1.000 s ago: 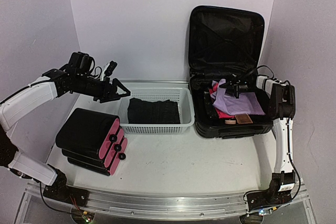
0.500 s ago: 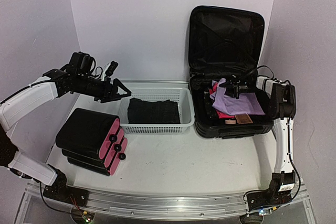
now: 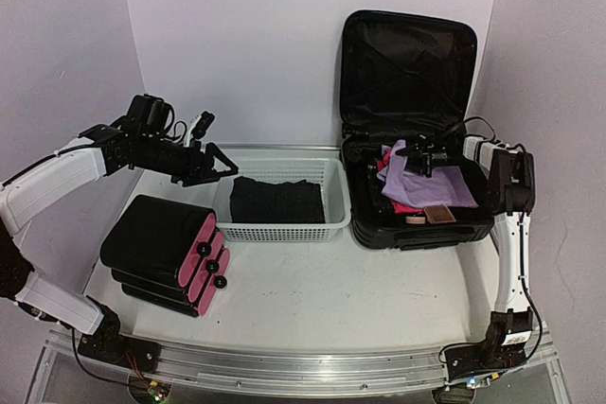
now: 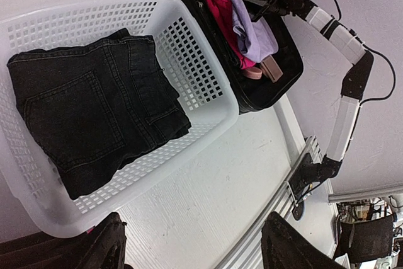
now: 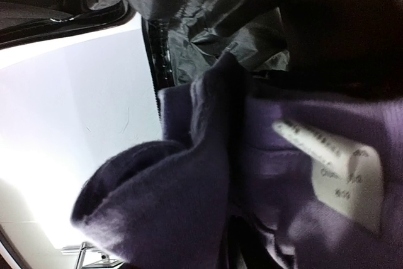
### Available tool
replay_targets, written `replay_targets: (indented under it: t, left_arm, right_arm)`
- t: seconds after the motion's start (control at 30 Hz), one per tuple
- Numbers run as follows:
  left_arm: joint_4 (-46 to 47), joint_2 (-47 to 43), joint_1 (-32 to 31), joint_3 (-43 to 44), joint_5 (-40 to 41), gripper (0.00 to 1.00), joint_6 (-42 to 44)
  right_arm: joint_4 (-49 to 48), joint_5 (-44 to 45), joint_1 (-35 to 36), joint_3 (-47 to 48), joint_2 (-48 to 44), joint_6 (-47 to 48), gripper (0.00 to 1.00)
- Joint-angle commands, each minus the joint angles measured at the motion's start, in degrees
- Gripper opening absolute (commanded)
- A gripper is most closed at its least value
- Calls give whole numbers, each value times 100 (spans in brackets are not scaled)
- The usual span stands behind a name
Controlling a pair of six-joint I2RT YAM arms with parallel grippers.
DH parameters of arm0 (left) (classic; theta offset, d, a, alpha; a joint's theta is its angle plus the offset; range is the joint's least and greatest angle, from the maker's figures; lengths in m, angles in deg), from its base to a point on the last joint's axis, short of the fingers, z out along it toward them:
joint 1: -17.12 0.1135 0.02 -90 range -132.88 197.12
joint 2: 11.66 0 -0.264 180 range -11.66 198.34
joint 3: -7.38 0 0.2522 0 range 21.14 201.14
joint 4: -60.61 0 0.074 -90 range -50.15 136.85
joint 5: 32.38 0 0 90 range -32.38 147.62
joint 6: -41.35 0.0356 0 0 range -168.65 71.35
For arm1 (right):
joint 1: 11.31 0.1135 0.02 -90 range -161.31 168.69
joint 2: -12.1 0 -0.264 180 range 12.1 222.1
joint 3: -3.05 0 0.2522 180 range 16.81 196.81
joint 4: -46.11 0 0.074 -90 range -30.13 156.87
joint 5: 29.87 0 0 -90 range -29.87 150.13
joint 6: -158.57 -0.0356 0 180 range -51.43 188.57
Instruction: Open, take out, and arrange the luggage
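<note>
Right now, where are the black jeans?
In the top view, the folded black jeans lie inside the white basket near the centre, left of the open suitcase and right of the stacked black-and-pink cases.

Bare table point(image 3: 379, 300) lies open in front; the basket point(image 3: 284, 232) sits just beside the luggage point(image 3: 407, 82), seemingly leaving no passage between.

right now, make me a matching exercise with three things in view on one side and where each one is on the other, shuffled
1. purple garment
2. stacked black and pink cases
3. black jeans

A. folded in the white basket
B. inside the open luggage
C. on the table, left of the basket

Pairs: 1-B, 2-C, 3-A
</note>
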Motion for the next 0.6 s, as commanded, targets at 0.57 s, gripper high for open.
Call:
replay_targets:
  t: [0.57]
  left_arm:
    - [236, 62, -103, 277, 13, 74, -3]
  right_arm:
    - [-150, 145, -24, -199, -736, 26, 0]
